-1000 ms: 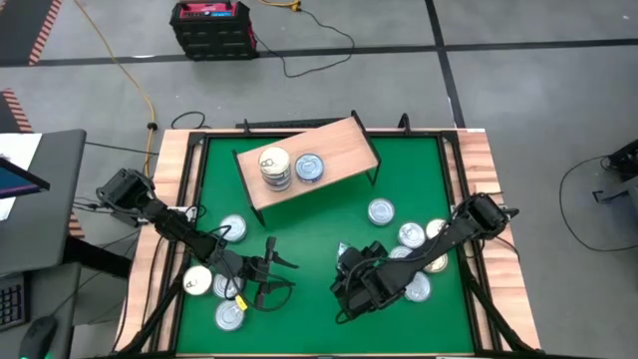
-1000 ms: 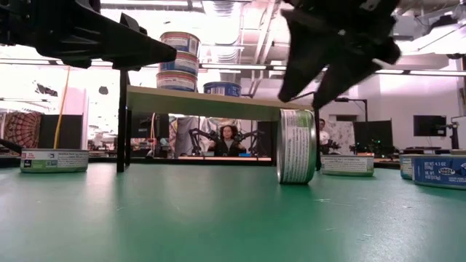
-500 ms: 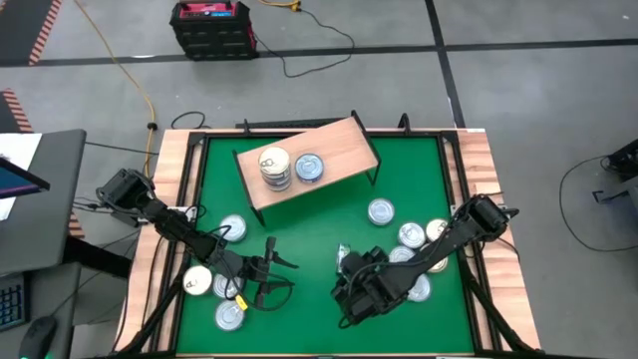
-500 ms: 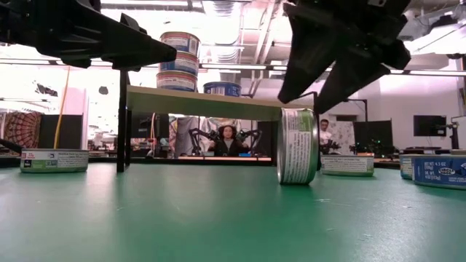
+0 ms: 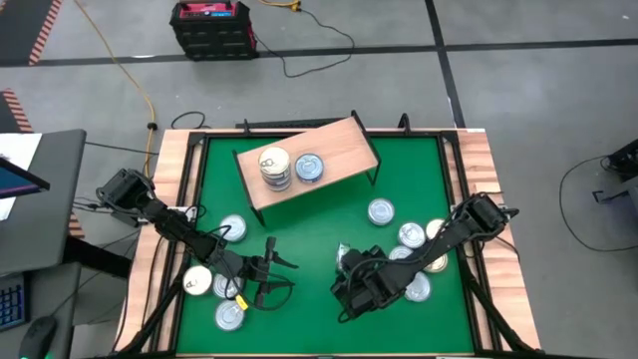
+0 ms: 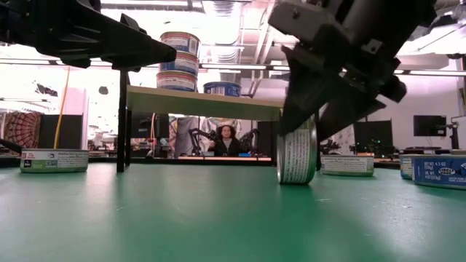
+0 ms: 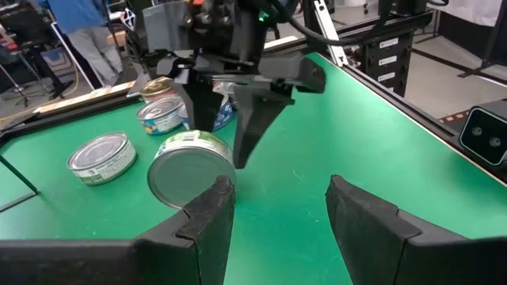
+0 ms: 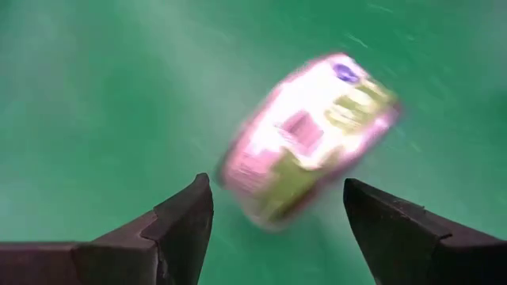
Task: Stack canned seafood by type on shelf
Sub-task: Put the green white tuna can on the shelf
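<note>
- The green tabletop [image 5: 309, 224] carries a light wooden shelf [image 5: 339, 150] with round tins [image 5: 276, 166] stacked on it.
- The right gripper [image 6: 314, 109] holds its fingers wide over a green-labelled round tin [image 6: 297, 156] standing on edge.
- The left gripper [image 5: 271, 274] waits nearby, fingers half apart, holding nothing.

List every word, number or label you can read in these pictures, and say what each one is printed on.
None reads for certain.
Green-labelled round tin standing on its edge: fine print on its side, too small to read.
Blue-labelled flat tin at the right edge of the low view: white print, too blurred.
Flat tin on the left of the green table: small label, not readable.
Stacked blue tins on the light-wood shelf: label bands, not readable.
Same edge-standing tin in the right wrist view: motion-blurred.
</note>
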Tool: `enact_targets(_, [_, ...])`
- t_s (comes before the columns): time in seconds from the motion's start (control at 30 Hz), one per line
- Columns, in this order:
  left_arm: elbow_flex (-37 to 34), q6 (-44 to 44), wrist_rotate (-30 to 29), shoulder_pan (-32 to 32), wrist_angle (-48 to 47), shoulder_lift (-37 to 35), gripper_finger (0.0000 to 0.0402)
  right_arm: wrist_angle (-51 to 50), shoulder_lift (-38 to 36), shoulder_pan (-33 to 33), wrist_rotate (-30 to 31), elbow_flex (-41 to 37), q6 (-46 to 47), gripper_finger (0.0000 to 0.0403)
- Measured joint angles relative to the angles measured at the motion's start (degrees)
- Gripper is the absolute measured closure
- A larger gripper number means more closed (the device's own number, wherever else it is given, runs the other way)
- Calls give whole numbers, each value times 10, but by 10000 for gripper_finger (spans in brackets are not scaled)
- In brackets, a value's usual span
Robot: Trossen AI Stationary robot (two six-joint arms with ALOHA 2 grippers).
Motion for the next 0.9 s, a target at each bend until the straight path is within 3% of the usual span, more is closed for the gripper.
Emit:
enact_targets(0.17, [0, -2, 0, 0, -1, 0, 212, 29, 0, -1, 13, 0, -48, 96])
enact_targets(0.63, [0, -20, 22, 0, -10, 0, 212, 17, 0, -18, 26, 0, -56, 96])
enact_targets(0.9, [0, -47, 44, 22, -2, 22, 212, -145, -16, -15, 3, 0, -65, 96])
